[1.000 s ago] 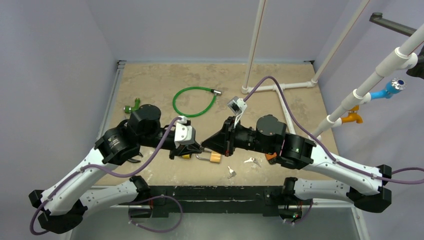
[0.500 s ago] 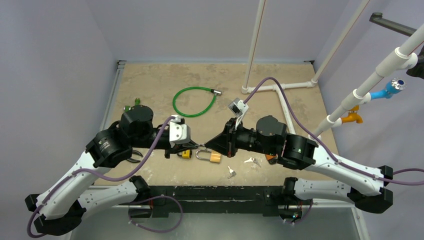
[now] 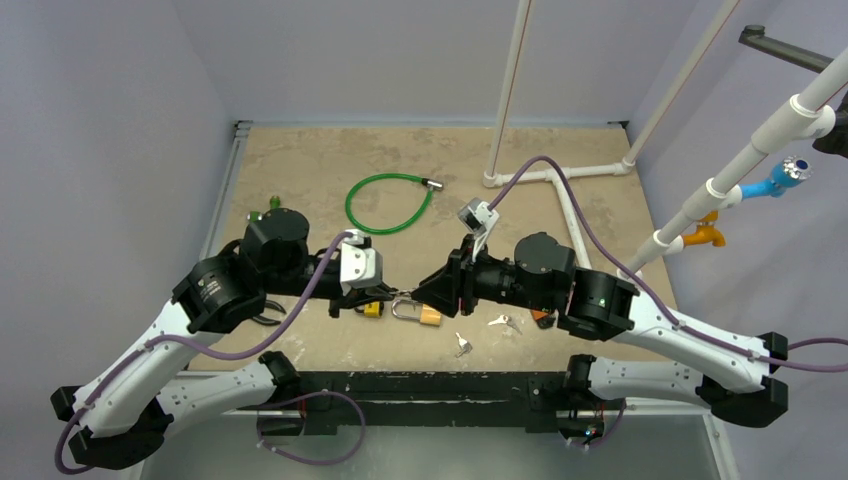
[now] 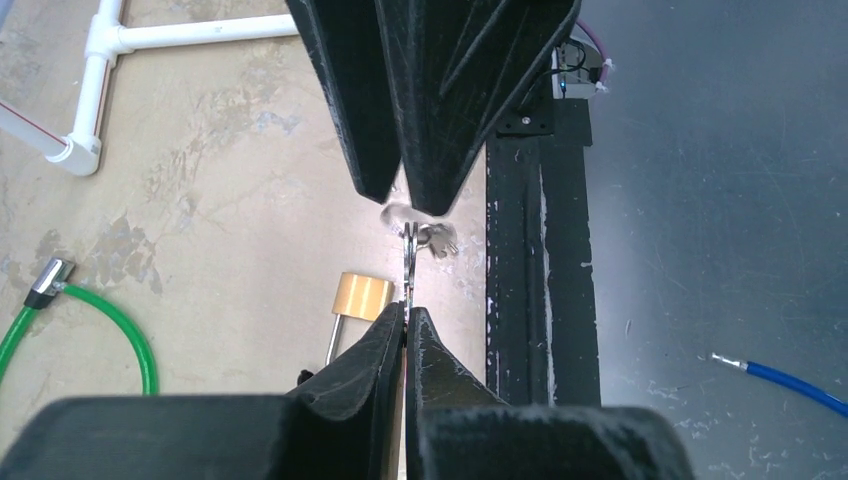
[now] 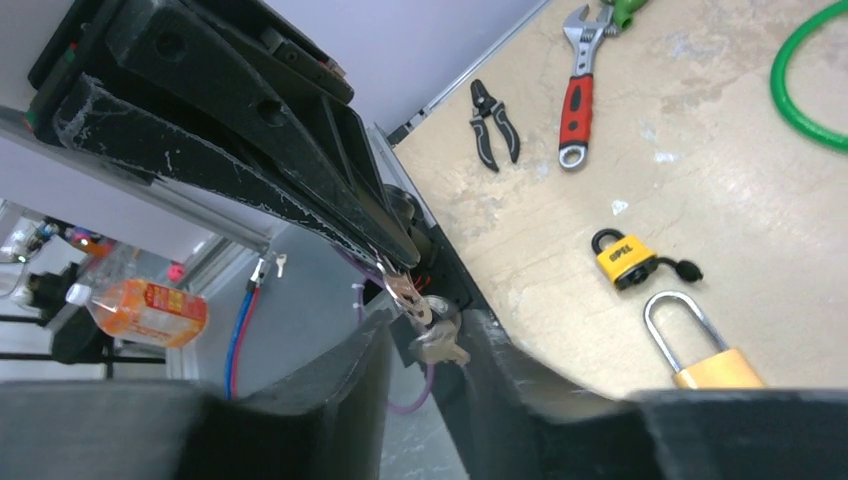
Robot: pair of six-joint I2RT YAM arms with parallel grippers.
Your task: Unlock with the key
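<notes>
My left gripper (image 3: 388, 297) is shut on a silver key (image 4: 409, 262), which sticks out past its fingertips (image 4: 392, 322) above the table. More small keys (image 5: 432, 335) hang from it on a ring. My right gripper (image 3: 420, 290) is open and meets the left one tip to tip. In the right wrist view its fingers (image 5: 365, 350) stand on either side of the hanging keys without closing on them. A brass padlock (image 3: 424, 314) with a shut silver shackle lies on the table just below both grippers. It also shows in the left wrist view (image 4: 362, 296) and the right wrist view (image 5: 712, 366).
A small yellow padlock (image 3: 372, 309) lies left of the brass one. Two loose keys (image 3: 462, 343) (image 3: 505, 322) lie near the front edge. A green cable loop (image 3: 388, 203) lies farther back. A red-handled wrench (image 5: 577, 100) and pliers (image 5: 495, 128) lie at the left. White pipes (image 3: 560, 172) stand at the back right.
My left arm has drawn back slightly to the left and the right arm has shifted slightly. The two grippers stay tip to tip over the brass padlock.
</notes>
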